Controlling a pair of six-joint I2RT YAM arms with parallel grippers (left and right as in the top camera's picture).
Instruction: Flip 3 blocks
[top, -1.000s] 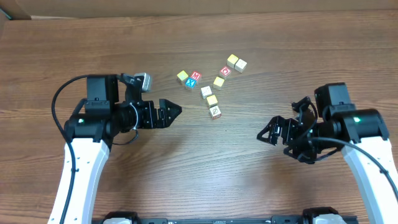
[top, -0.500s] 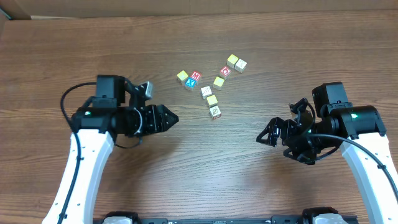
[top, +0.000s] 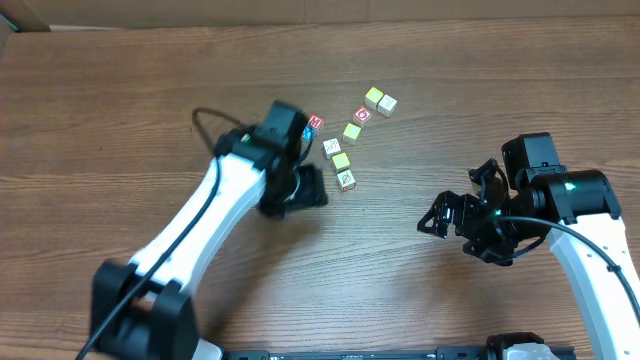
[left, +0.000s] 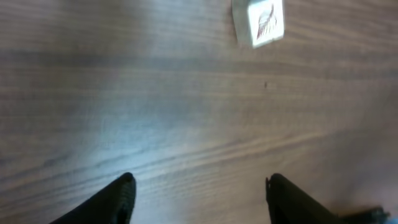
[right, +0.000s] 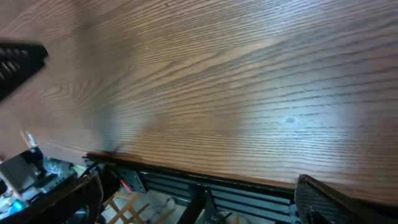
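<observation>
Three pale blocks lie in a short column at the table's middle: a cream one (top: 332, 147), a yellowish one (top: 341, 160), and one with a reddish-brown diagonal mark (top: 347, 180). My left gripper (top: 318, 192) is just left of the marked block, open and empty. In the left wrist view that block (left: 259, 22) sits at the top edge, well ahead of the left gripper (left: 199, 186), whose dark fingertips (left: 121, 196) stand apart over bare wood. My right gripper (top: 440, 215) hovers open and empty at the right, over the table's near edge in the right wrist view (right: 196, 193).
A red "M" cube (top: 316, 122) peeks out beside my left arm. A yellowish cube (top: 352, 131), a red "O" cube (top: 363, 114) and a pair of pale cubes (top: 379, 99) lie behind the column. The table's front edge (right: 205, 177) shows metal framing below.
My left arm has swung right and lower, close to the block cluster, now covering cubes on its left side. Its jaws have narrowed somewhat. The right arm has hardly moved.
</observation>
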